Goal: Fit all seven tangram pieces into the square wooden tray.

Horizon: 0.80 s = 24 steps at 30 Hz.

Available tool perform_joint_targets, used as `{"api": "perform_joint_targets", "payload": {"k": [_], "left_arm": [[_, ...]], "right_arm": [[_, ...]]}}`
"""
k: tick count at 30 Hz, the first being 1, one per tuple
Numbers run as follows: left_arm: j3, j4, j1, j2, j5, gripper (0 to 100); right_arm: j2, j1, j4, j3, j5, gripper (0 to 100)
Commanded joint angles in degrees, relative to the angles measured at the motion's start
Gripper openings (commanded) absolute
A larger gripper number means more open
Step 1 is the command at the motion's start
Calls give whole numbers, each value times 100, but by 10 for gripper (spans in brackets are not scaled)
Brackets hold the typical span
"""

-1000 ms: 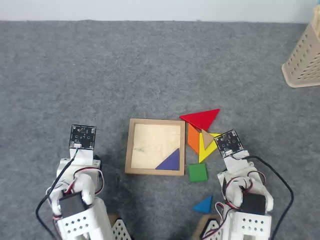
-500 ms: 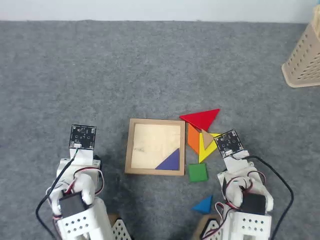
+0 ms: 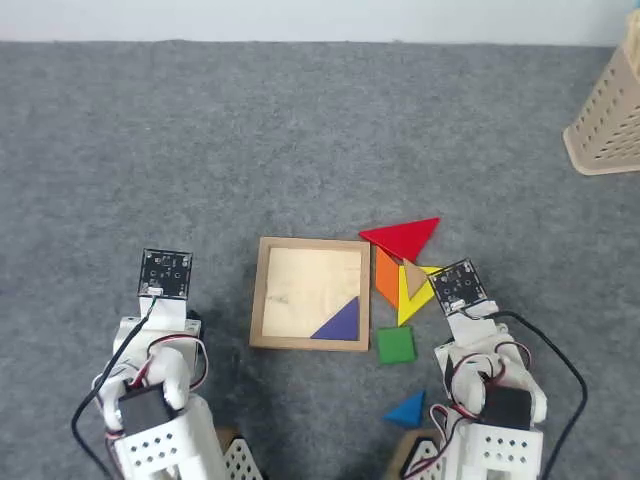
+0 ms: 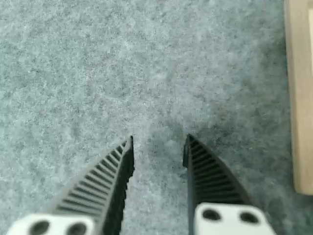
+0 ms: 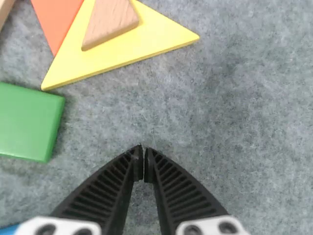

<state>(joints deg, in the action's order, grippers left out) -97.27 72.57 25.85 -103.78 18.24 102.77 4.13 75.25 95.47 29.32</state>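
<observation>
Six pieces (image 3: 386, 275) lie loose on the worktop (image 3: 200, 150) right of the tray (image 3: 258, 295); a purple triangle (image 3: 340, 322) sits inside. The right arm (image 3: 487, 385) is nearer: its jaws, shut and empty, point towards the yellow triangle (image 5: 142, 36), with the green square (image 5: 27, 122) just beside. The left arm (image 3: 150, 380) holds nothing, jaws partly open.

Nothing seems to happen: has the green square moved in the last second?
No. The green square still lies off the lower right corner of the wooden tray.

Right gripper (image 5: 143, 159): fingertips closed together over grey carpet (image 5: 244, 98), holding nothing. Natural wood triangle (image 5: 108, 22) lies on the yellow triangle (image 5: 142, 41). Orange piece (image 5: 57, 17) adjoins it. Green square (image 5: 27, 122) lies nearby.
</observation>
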Motion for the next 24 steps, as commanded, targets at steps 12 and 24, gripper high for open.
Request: {"api": "perform_joint_targets", "payload": {"k": [12,24], "left_arm": [[75,62,9,-88,-44,158],[75,62,18,-88,-26,156]], "right_arm": [[127,31,57,97,70,6],[92,136,-1446,-299,62,6]]}}
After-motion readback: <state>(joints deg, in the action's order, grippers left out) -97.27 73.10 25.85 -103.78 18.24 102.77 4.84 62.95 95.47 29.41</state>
